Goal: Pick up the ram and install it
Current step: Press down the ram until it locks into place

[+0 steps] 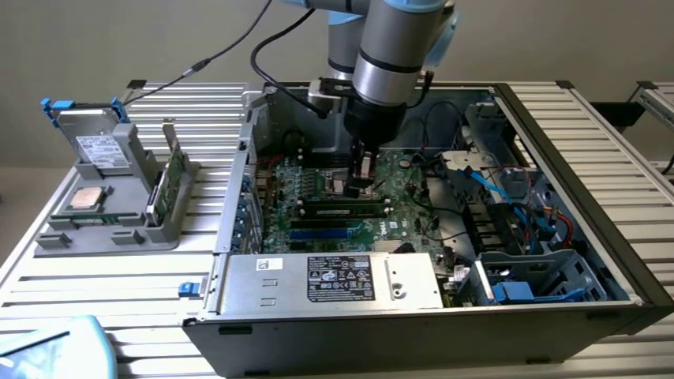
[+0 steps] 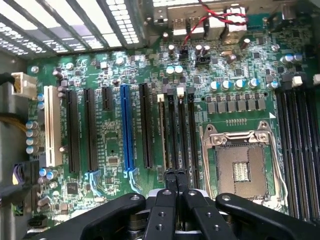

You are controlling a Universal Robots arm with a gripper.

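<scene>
My gripper (image 1: 361, 183) hangs inside the open computer case over the motherboard (image 2: 110, 135). In the wrist view its fingertips (image 2: 170, 176) are pressed together, shut with nothing between them, and it (image 2: 175, 175) hovers over the black memory slots (image 2: 182, 135) beside the bare processor socket (image 2: 240, 170). The ram (image 1: 342, 210), a dark-green stick, lies seated lengthwise in one of those slots just below the gripper. In the wrist view it appears as a thin brownish edge (image 2: 162, 135), one slot over from the fingertips.
The case (image 1: 589, 174) walls surround the board. The power supply (image 1: 337, 280) lies at the front, with cables and a drive cage (image 1: 526, 272) toward the exterior view's right. A grey holder (image 1: 106, 213) outside the case carries a drive, a silver processor chip (image 1: 87, 200) and an upright green stick (image 1: 169, 178).
</scene>
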